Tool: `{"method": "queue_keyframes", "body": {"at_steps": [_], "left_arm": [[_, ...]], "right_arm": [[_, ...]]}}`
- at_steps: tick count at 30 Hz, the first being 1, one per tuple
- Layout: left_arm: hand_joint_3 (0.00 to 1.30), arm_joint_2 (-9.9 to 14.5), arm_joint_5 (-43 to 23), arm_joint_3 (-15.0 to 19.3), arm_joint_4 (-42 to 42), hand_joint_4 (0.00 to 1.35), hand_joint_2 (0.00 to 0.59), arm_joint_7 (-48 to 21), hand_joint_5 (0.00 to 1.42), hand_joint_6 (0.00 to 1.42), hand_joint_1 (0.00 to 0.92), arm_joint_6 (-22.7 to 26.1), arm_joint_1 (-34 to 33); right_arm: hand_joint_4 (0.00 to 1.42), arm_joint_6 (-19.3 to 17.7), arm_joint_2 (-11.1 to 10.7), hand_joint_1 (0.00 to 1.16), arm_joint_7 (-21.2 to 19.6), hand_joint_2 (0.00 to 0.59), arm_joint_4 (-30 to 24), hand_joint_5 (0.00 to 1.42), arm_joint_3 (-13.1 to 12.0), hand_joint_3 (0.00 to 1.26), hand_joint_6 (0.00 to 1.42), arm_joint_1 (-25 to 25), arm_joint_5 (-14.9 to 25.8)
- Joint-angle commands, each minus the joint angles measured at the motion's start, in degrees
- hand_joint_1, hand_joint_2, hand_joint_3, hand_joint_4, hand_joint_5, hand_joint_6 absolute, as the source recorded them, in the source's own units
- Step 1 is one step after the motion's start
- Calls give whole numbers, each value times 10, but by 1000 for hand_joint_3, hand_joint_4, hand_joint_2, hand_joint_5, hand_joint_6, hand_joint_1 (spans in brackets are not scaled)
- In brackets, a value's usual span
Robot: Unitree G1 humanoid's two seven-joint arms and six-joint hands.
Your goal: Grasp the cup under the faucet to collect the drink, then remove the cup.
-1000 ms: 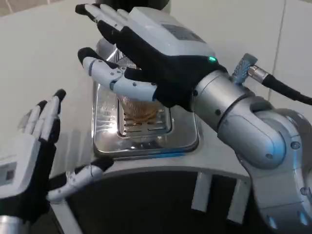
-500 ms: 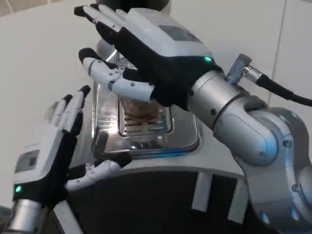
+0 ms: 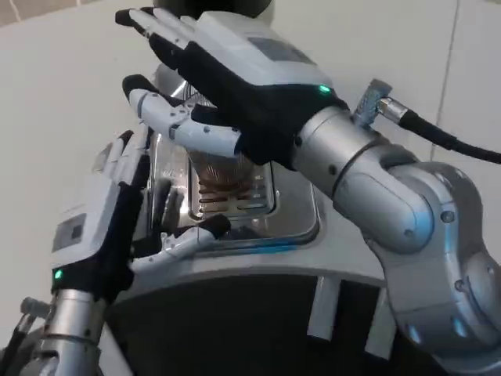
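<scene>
**Cup waiting on the drip tray, both hands closing in**

The cup (image 3: 223,174) stands on the slotted grille of the steel drip tray (image 3: 293,223), toward the tray's back edge and roughly midway between its left and right sides. It is clear, ribbed, and seems to hold some brownish drink, though how much cannot be told because the right hand (image 3: 235,86) hangs over it. The faucet itself is hidden behind that hand.

The right hand hovers above the cup with its fingers spread forward and its thumb reaching left over the tray's back-left corner. It holds nothing; whether it touches the cup's rim cannot be told. The left hand (image 3: 106,227) stands upright at the tray's left edge, fingers extended and apart, thumb reaching along the tray's front edge toward the grille. It too is empty and sits apart from the cup.

By my reading, the step in hand is the approach to the grasp: the cup is not yet gripped. The next move calls for one hand to wrap round the cup's side wall, most likely the left, since it faces the cup's flank. It should close gently, as thin ribbed plastic may buckle, and keep the cup upright.
</scene>
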Motion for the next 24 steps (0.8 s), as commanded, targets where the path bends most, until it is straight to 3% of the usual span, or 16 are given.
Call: {"method": "queue_keyframes", "body": {"at_steps": [1,16,18,22,24], "left_arm": [[0,-6,-2,-10,26,0,33,15,0,0,200,-5,-15],[0,-11,-6,-25,76,0,32,33,0,0,216,-18,-56],[0,-11,-7,-25,79,0,32,33,0,0,216,-21,-60],[0,-12,-9,-27,87,0,32,32,0,0,216,-26,-67],[0,-13,-10,-29,91,0,32,32,3,1,217,-29,-71]], "right_arm": [[0,-7,5,0,30,559,20,0,12,35,0,4,8],[0,4,13,3,26,568,-19,0,3,34,0,30,-15],[0,6,17,21,14,585,-39,0,-3,34,0,44,-27],[0,1,21,168,-21,586,-88,0,-22,22,0,90,-57],[0,-3,18,178,-43,586,-126,0,-41,21,0,126,-81]]}}
